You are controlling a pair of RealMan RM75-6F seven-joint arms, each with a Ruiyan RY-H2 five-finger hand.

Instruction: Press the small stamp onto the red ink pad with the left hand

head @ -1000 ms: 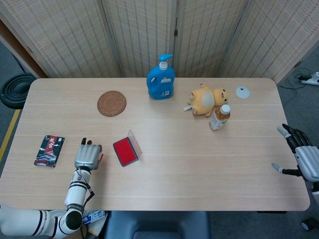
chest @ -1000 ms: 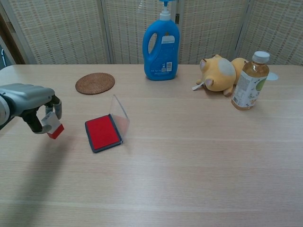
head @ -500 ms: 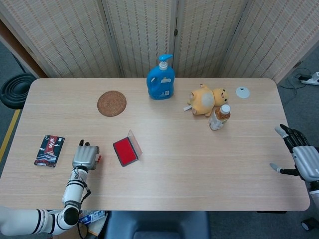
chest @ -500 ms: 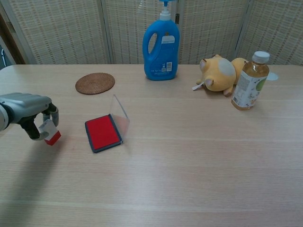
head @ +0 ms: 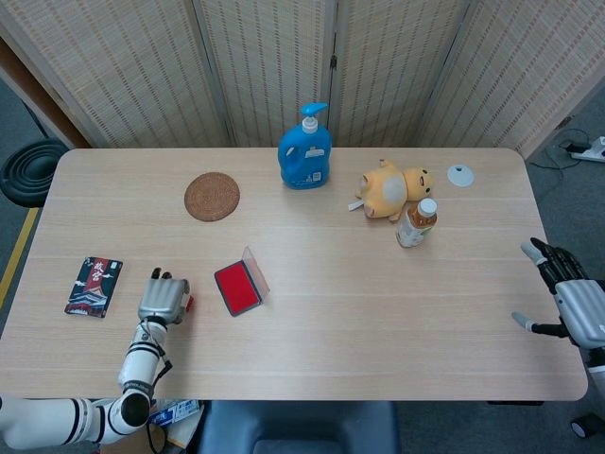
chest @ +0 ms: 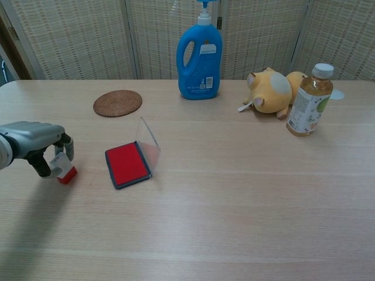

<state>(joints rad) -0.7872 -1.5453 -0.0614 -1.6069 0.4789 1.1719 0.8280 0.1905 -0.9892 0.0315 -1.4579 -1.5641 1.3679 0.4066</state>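
Observation:
The small stamp (chest: pixel 63 168), white with a red base, sits low on the table in the fingers of my left hand (chest: pixel 36 145). In the head view the left hand (head: pixel 164 298) covers most of the stamp (head: pixel 188 303); only a red edge shows. The red ink pad (chest: pixel 127 164) lies open to the right of the stamp, a short gap away, its clear lid (chest: pixel 147 139) tilted up. In the head view the ink pad (head: pixel 236 288) is right of the hand. My right hand (head: pixel 575 301) hangs open off the table's right edge.
A woven coaster (head: pixel 212 196), blue detergent bottle (head: pixel 304 151), yellow plush toy (head: pixel 392 189) and drink bottle (head: pixel 416 222) stand along the back half. A small dark booklet (head: pixel 94 285) lies left of my left hand. A white disc (head: pixel 460 175) is at the back right.
My left hand has lowered with the stamp and drifted slightly left, bringing the stamp's red base down to the table beside the ink pad. The right hand barely shifted.

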